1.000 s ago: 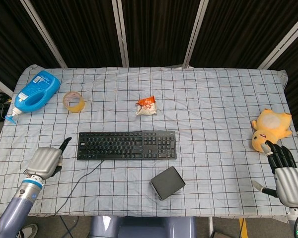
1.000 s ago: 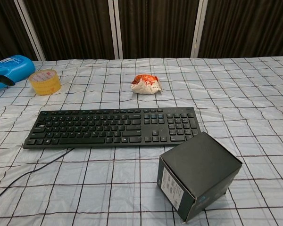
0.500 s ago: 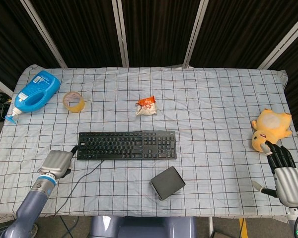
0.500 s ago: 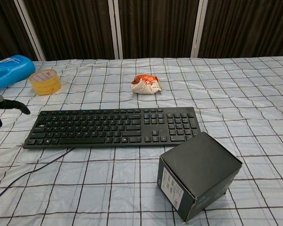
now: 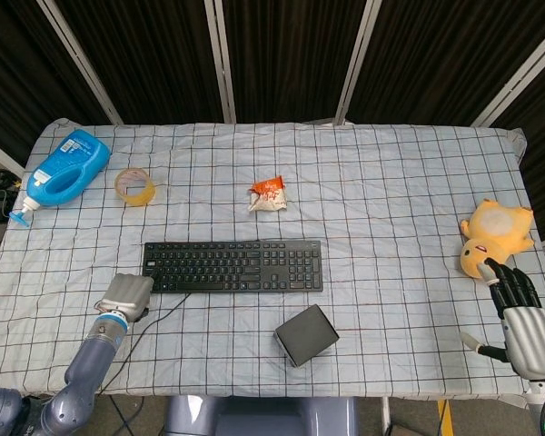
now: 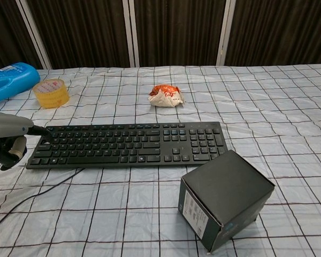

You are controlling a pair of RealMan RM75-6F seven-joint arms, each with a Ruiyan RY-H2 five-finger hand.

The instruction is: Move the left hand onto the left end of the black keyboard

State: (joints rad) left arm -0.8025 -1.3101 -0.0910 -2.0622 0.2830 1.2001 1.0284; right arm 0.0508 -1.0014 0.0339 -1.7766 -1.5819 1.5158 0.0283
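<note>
The long black keyboard [image 5: 232, 266] lies across the middle of the checked white tablecloth [image 5: 391, 209], its cable [image 5: 145, 329] trailing toward the lower left of the frame. The grey left hand [image 5: 127, 292] holds nothing, one fingertip reaching the keyboard's left edge, other fingers curled under in the chest view. To finish well, it should stay about where it is and press a left-end key with one fingertip, clear of the cable. The right hand [image 5: 520, 318], lower right, is empty with fingers extended.

blue bottle [image 5: 62, 169]: has a label, too small to read
black box [image 6: 225, 197]: white sticker, words too blurry
snack packet [image 6: 165, 95]: print can't be read
</note>
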